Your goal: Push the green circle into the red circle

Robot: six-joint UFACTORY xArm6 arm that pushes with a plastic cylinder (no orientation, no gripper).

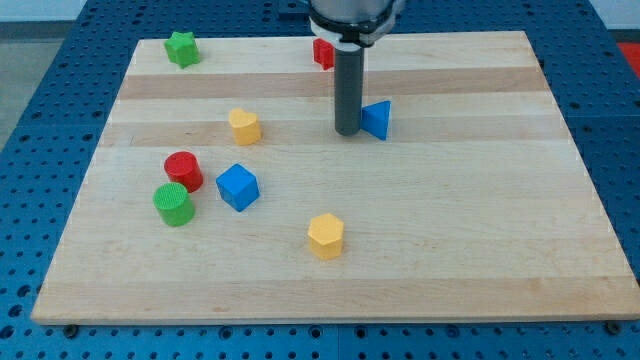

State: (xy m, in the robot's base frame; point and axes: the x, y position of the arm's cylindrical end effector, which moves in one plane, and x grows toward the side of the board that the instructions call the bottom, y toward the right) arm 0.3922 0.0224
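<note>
The green circle (174,204) stands at the view's left, just below and left of the red circle (184,170); the two look to be touching or nearly so. My tip (348,131) rests on the board near the view's top middle, right beside the left side of a blue triangle block (377,119). The tip is far to the right of both circles.
A blue cube (238,187) sits just right of the red circle. A yellow heart-like block (244,126) lies above it. A yellow hexagon (325,236) is at bottom middle. A green star (182,48) is at top left. A red block (323,52) is partly hidden behind the rod.
</note>
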